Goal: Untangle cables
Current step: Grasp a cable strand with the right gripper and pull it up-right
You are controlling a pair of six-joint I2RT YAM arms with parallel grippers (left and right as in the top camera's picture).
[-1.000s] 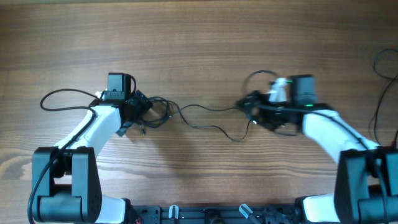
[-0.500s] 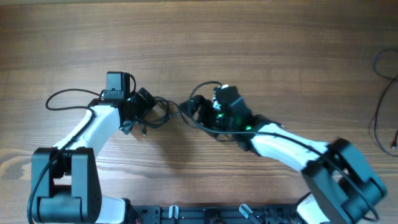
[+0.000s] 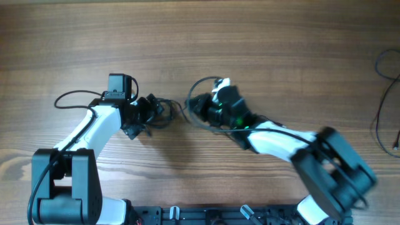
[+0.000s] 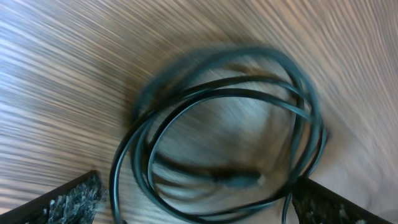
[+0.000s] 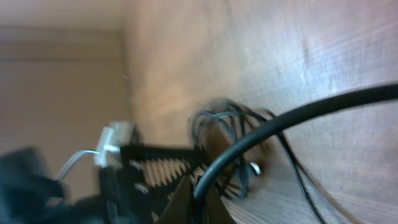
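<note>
The cables [image 3: 165, 112] lie as a small black tangle on the wooden table, between my two grippers. The left wrist view shows them as a blurred coil [image 4: 224, 130] of several loops with a plug end inside. My left gripper [image 3: 149, 110] stands open at the coil's left side, its fingertips [image 4: 68, 199] wide apart on either side of the loops. My right gripper [image 3: 199, 107] is just right of the tangle. It is shut on one black cable [image 5: 292, 121], which runs up and away from the pinched fingers [image 5: 186, 202]. A loop [image 3: 201, 84] arcs above this gripper.
Thicker black wires [image 3: 382, 94] hang at the table's right edge. The left arm's own wire [image 3: 69, 97] loops out to the left. The arm bases and a black frame [image 3: 206, 215] line the near edge.
My right arm has swung left across the table to the tangle, and its gripper has gone from open to shut. The cable once stretched between the arms still runs out from the tangle. The left gripper has barely moved.
</note>
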